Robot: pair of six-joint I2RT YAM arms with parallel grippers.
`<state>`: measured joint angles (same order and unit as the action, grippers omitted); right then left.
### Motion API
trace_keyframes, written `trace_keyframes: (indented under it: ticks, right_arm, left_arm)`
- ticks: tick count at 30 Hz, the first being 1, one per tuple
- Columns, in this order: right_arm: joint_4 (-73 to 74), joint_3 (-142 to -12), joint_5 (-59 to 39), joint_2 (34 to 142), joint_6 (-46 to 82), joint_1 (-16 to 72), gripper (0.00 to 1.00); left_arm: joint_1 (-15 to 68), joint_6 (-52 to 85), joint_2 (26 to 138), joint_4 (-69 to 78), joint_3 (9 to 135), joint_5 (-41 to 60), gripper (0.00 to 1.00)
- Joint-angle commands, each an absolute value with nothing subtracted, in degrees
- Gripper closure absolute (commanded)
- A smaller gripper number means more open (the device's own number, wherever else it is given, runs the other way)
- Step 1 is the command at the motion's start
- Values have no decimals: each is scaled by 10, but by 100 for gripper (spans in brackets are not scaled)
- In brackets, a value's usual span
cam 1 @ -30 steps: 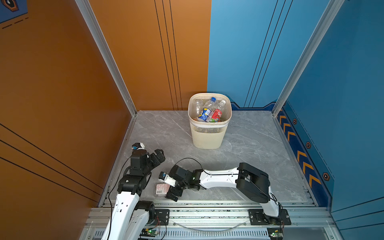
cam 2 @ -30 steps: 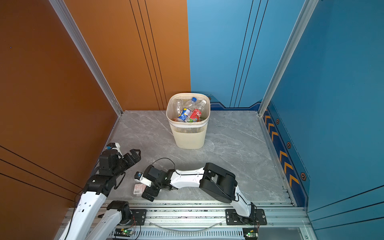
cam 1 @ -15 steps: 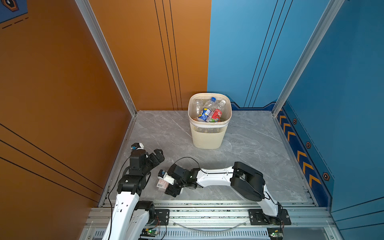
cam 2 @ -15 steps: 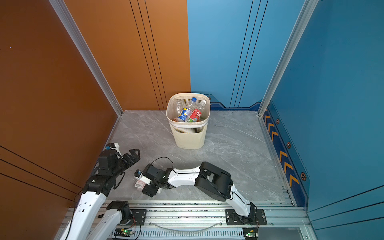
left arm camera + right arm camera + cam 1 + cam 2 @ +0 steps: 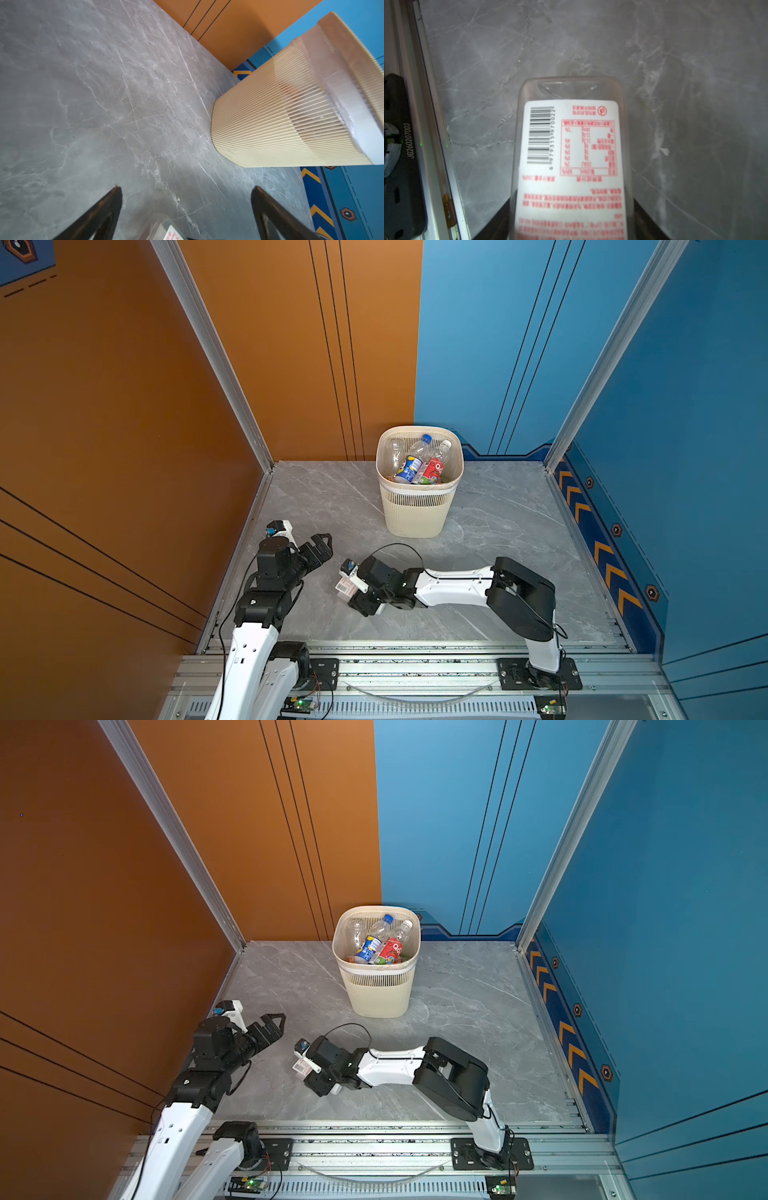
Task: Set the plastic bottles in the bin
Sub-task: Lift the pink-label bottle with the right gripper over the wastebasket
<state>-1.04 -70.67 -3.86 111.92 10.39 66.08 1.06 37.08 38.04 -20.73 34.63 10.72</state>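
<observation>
Now | right claw (image 5: 348, 591) clasps bottle (image 5: 571, 145) | rail (image 5: 432, 124) near | open floor (image 5: 353, 506) toward bin (image 5: 417, 512)

top views: bright, even, sharp; faint soft shadow at base of bin (image 5: 417, 510) on worktop (image 5: 519, 531) | left wrist: bright; bin rim smeared, stretched at frame edge | right wrist: dim, murky corners; print on clear bottle (image 5: 571, 158) blurred nearest lens

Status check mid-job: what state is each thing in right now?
Bin: upright, several bottles inside.
White-label bottle: lying label up, between the right jaws.
Left gripper: open, empty.
Right gripper: shut on the white-label bottle.
</observation>
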Motion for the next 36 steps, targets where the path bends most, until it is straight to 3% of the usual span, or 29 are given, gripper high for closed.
trace_keyframes:
  ticks: [1, 14, 22, 36]
  right_arm:
    - [11, -691, 16, 1072, 129, 650, 43]
    - [-85, -722, 119, 901, 110, 638, 45]
    - [-152, -798, 168, 821, 70, 580, 45]
    - [-133, -983, 138, 920, 26, 426, 44]
  left_arm:
    - [7, 361, 381, -163, 343, 168, 2]
    - [7, 348, 352, -143, 338, 173, 2]
    - [8, 340, 338, -120, 336, 190, 2]
    - [8, 347, 343, -120, 332, 177, 2]
